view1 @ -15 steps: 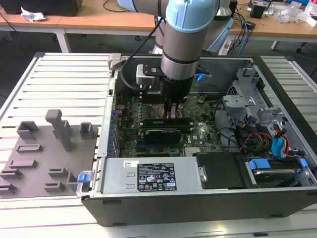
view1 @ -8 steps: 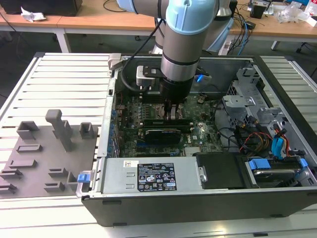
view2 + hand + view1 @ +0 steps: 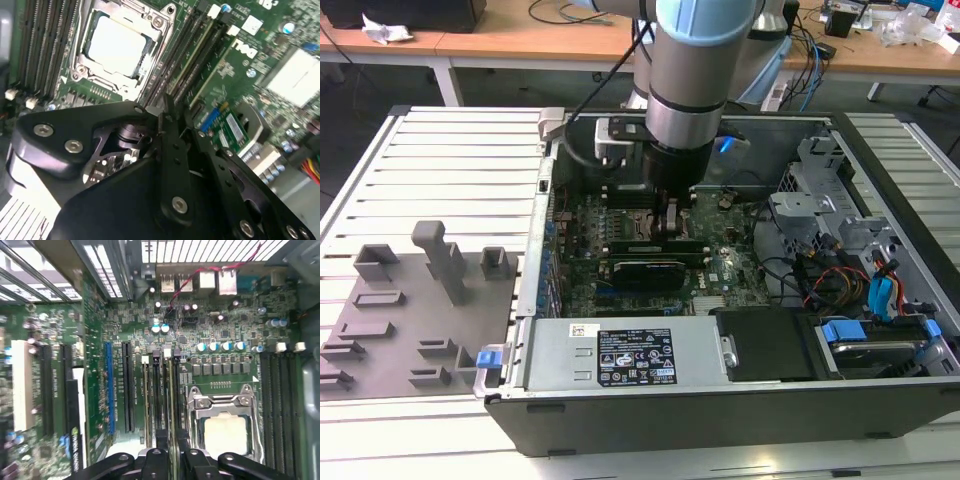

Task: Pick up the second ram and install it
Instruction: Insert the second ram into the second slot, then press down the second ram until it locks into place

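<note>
The second ram, a long thin green circuit-board stick [image 3: 172, 405], stood on edge in a black memory slot just beside the square silver processor [image 3: 226, 434]. The black claw [image 3: 172, 117] was down over it, its fingers [image 3: 161, 440] drawn nearly together on either side of the stick's top edge. In the exterior view the grey arm [image 3: 688, 90] reached straight down into the open black computer case [image 3: 720, 425]. Grey plastic holder blocks [image 3: 440, 260] sat on the slatted counter [image 3: 450, 160] at that view's left.
</note>
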Robot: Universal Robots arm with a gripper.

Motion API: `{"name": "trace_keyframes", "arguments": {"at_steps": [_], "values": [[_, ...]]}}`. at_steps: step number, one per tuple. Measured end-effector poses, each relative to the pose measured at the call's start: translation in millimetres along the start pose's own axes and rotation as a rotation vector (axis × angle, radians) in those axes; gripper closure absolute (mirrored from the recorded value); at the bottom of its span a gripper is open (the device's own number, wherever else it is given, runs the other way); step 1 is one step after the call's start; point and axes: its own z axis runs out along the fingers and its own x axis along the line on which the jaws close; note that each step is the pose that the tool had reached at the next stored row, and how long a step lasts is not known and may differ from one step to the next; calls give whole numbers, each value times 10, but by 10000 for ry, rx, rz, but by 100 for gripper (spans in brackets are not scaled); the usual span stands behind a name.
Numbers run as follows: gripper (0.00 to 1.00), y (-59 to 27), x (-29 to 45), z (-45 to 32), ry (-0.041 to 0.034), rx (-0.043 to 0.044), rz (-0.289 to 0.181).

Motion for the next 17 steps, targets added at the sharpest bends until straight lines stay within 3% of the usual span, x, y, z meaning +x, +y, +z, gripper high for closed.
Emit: {"name": "trace_keyframes", "arguments": {"at_steps": [1, 2, 3, 11, 13, 15, 17], "values": [[81, 3, -28, -51, 135, 7, 4], [89, 7, -66, -132, 331, 17, 10], [89, 8, -76, -161, 404, 21, 11], [89, 0, -78, -161, 404, 20, 12], [89, -133, -84, -147, 412, -16, 11], [89, -303, -91, -89, 418, -61, 13], [89, -420, -96, -46, 418, -70, 13]]}}
